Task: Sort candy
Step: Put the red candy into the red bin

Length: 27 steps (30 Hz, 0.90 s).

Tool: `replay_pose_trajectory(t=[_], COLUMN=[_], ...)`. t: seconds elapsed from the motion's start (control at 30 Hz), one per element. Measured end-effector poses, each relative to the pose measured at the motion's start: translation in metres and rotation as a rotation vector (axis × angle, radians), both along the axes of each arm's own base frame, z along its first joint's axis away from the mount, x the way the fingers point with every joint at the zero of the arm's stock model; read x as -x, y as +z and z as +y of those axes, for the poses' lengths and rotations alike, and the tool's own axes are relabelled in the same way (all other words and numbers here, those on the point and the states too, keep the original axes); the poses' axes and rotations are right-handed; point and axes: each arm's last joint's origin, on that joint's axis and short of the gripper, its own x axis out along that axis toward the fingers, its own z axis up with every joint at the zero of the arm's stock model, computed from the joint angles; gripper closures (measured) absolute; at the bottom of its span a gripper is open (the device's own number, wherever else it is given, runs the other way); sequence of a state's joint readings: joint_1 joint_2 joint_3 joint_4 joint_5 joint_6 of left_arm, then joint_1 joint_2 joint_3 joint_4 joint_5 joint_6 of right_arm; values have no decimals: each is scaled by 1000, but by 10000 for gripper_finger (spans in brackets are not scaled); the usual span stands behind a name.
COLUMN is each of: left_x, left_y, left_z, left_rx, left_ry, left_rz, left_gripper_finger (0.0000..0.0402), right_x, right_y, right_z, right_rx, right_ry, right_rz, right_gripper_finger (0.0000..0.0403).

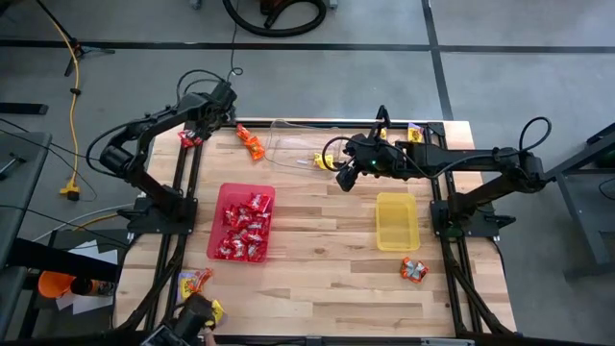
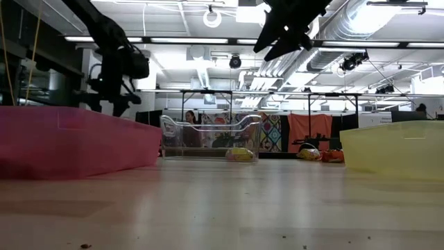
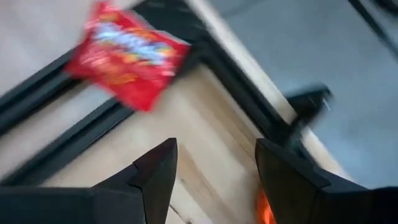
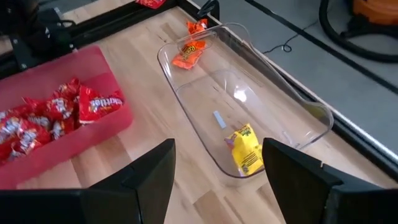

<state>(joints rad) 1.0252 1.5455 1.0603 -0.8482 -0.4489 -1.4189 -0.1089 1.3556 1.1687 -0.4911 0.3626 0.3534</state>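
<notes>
The candy lies in many places. Several red packets (image 1: 242,231) fill the red tray (image 1: 223,197). One yellow packet (image 4: 245,149) lies in the clear tray (image 1: 288,135), and an orange packet (image 1: 252,144) lies on the table beside that tray. A red packet (image 3: 127,53) lies across the dark frame rails at the table's far left corner. My left gripper (image 1: 196,132) hovers open just short of it, fingers (image 3: 155,171) slanting down. My right gripper (image 1: 344,177) hangs open above the table, beside the near right end of the clear tray, with nothing between its fingers (image 4: 149,174).
An empty yellow tray (image 1: 397,221) stands at the right. More packets lie near the table's near right (image 1: 413,270), near left (image 1: 197,282) and far right corner (image 1: 415,132). Bare wood lies between the red and yellow trays. Dark frame rails (image 1: 192,173) run along the table's sides.
</notes>
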Motion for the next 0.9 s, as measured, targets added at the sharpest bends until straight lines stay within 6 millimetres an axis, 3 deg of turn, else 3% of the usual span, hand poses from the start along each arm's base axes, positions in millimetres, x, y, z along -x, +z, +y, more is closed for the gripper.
replay_pose_trajectory(t=[0.13, 0.3, 0.67, 0.9], left_x=[1, -6, -12, -9], left_y=[-1, -3, -56, -59], left_z=[-13, -24, -5, -2], left_rx=[5, -50, 65, -4], left_ry=[179, 264, 403, 432], left_rz=[38, 107, 146, 216], left_gripper_finger=[204, 219, 253, 255], right_x=[0, 1, 11, 18], right_y=[0, 1, 1, 0], right_z=[0, -8, -49, -68], right_rx=[52, 118, 104, 99], right_ry=[50, 73, -15, 56], right_rz=[34, 65, 79, 106], right_gripper_finger=[167, 167, 167, 167])
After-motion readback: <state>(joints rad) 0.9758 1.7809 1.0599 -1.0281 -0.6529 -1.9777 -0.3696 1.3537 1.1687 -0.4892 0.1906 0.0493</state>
